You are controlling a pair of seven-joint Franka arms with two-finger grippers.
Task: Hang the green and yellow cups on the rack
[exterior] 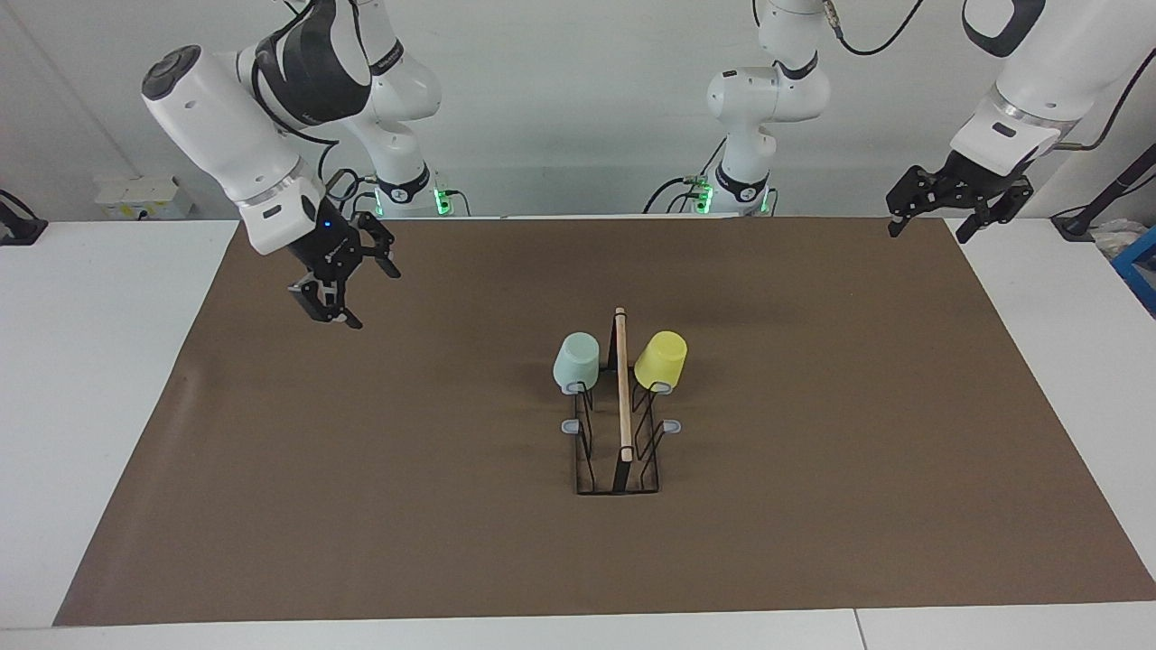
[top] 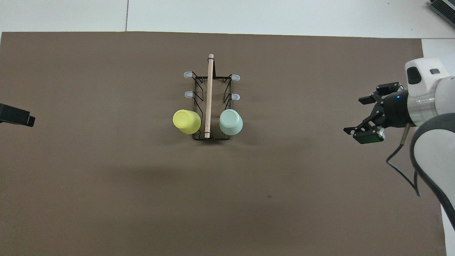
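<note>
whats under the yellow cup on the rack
The yellow cup sits upside down over one prong of the rack, at the end nearest the robots. A grey prong tip peeks out below its rim; the rest of the prong inside is covered.

The rack (exterior: 618,424) stands mid-mat (exterior: 813,451) on the desk (exterior: 108,406). Two cups hang on its prongs nearest the robots: one cup (exterior: 576,361) on the side toward the right arm's end, the other cup (exterior: 660,359) on the side toward the left arm's end, the rack's bar (exterior: 622,384) between them.
</note>
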